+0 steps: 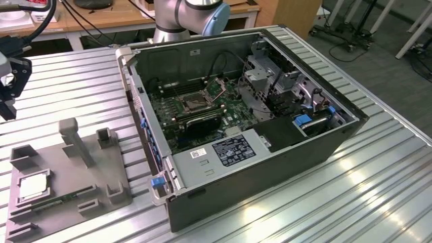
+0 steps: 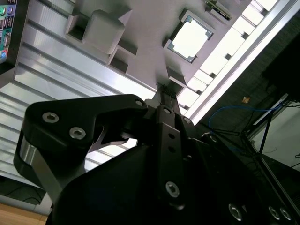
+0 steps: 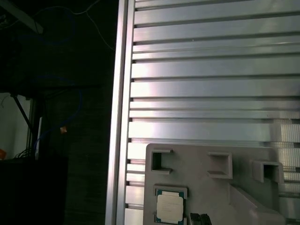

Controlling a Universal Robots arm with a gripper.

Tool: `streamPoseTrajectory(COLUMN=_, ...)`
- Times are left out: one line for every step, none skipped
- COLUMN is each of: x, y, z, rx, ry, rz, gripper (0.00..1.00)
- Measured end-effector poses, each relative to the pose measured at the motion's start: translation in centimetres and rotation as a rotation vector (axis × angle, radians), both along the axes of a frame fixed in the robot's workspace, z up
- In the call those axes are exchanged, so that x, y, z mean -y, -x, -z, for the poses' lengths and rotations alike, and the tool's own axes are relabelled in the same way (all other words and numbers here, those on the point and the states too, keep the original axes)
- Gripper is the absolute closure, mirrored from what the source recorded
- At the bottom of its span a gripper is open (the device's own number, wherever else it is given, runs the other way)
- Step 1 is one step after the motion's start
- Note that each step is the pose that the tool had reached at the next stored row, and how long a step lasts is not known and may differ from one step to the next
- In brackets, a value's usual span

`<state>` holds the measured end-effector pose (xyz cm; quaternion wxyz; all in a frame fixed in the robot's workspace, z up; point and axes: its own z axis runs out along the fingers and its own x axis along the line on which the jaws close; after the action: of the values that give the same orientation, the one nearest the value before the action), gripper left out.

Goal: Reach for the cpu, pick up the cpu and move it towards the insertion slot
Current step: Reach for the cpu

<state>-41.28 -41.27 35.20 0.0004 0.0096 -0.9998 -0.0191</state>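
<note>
Gripper (image 2: 163, 91) hangs near the tray (image 2: 143, 44) edge — closed. In both wrist views we see the chip (image 3: 169, 207); the exterior view adds the socket (image 1: 192, 104), well apart.

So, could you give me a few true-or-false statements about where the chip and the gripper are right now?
1. The cpu lies in the grey tray. True.
2. The gripper is carrying the cpu. False: in the exterior view it hangs over the table, apart from the tray where the cpu lies.
3. The computer case is open, showing its green board. True.
4. The cpu sits in the insertion slot. False: the slot shows a dark centre, and the cpu is in the tray.
</note>
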Motion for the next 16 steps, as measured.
streamPoseTrajectory(x=0.00, y=0.00, z=0.00, rx=0.0000, ry=0.0000, rz=0.000, gripper=0.89)
streamPoseTrajectory(x=0.00, y=0.00, z=0.00, rx=0.0000, ry=0.0000, rz=0.000, gripper=0.89)
streamPoseTrajectory(x=0.00, y=0.00, z=0.00, rx=0.0000, ry=0.0000, rz=0.000, gripper=0.89)
streamPoseTrajectory(x=0.00, y=0.00, z=0.00, rx=0.0000, ry=0.0001, rz=0.000, gripper=0.89)
streamPoseTrajectory(x=0.00, y=0.00, z=0.00, rx=0.0000, ry=0.0000, rz=0.000, gripper=0.89)
streamPoseTrajectory(x=0.00, y=0.01, z=0.01, rx=0.0001, ry=0.0000, rz=0.000, gripper=0.89)
streamPoseTrajectory(x=0.00, y=0.04, z=0.01, rx=0.0000, ry=0.0000, rz=0.000, gripper=0.89)
streamPoseTrajectory(x=0.01, y=0.07, z=0.01, rx=0.0000, ry=0.0000, rz=0.000, gripper=0.89)
streamPoseTrajectory(x=0.00, y=0.09, z=0.02, rx=0.0001, ry=0.0000, rz=0.000, gripper=0.89)
streamPoseTrajectory(x=0.00, y=0.10, z=0.01, rx=0.0000, ry=0.0000, rz=0.000, gripper=0.89)
streamPoseTrajectory(x=0.00, y=0.11, z=0.02, rx=0.0000, ry=0.0000, rz=0.000, gripper=0.89)
streamPoseTrajectory(x=0.00, y=0.13, z=0.02, rx=0.0001, ry=-0.0001, rz=0.000, gripper=0.89)
streamPoseTrajectory(x=0.00, y=0.15, z=0.02, rx=0.0000, ry=0.0000, rz=0.000, gripper=0.89)
streamPoseTrajectory(x=0.00, y=0.18, z=0.04, rx=0.0001, ry=0.0000, rz=0.000, gripper=0.89)
streamPoseTrajectory(x=0.00, y=0.21, z=0.04, rx=0.0000, ry=0.0000, rz=0.000, gripper=0.89)
streamPoseTrajectory(x=0.00, y=0.25, z=0.04, rx=-0.0001, ry=0.0001, rz=0.000, gripper=0.89)
